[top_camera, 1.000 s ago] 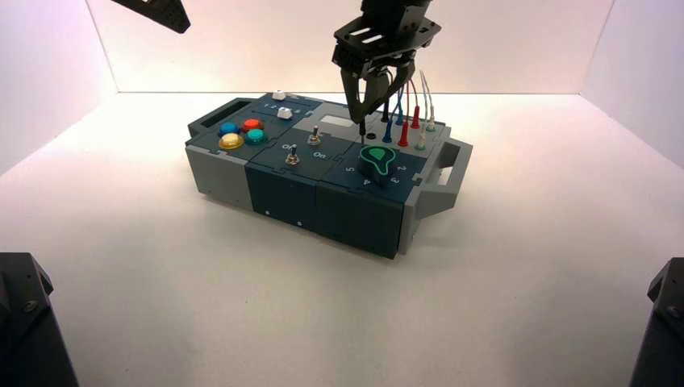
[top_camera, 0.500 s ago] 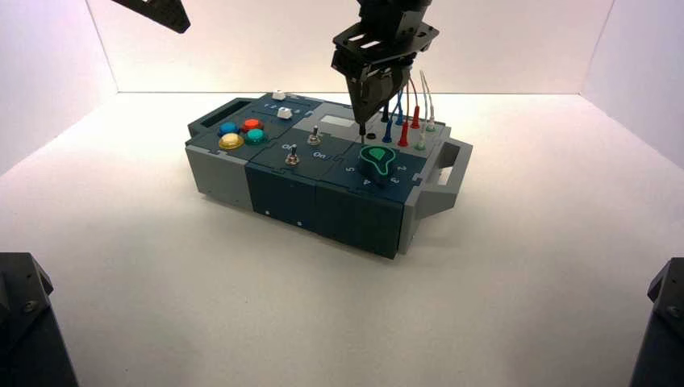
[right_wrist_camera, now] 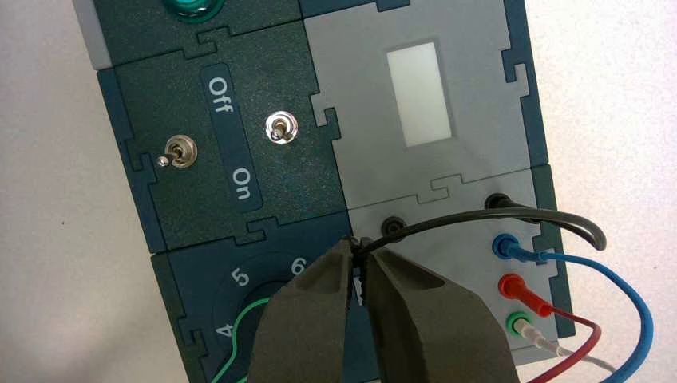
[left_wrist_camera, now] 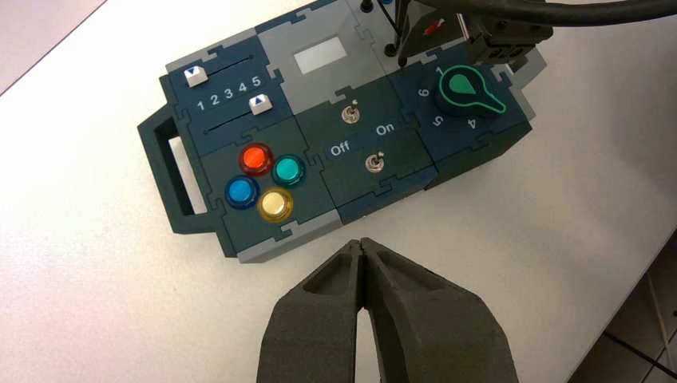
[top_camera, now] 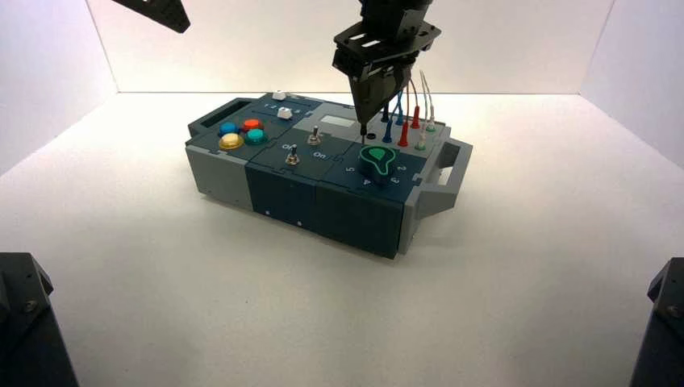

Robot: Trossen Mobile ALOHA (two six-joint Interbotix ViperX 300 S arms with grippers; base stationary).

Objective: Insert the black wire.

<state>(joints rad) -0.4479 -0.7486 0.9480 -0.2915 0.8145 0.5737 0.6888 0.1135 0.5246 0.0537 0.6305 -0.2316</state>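
Closed now, the right gripper's jaws have come together since a second ago. At the far left, the left gripper waits with its fingers together, beyond the box's button end. Farther right, the right gripper pinches the black wire at its near end, the near black plug pointing down beside the black socket. Rightmost, the wire's far black plug sits in the grey panel, beside the blue plug.

Black wire, 1 red button.
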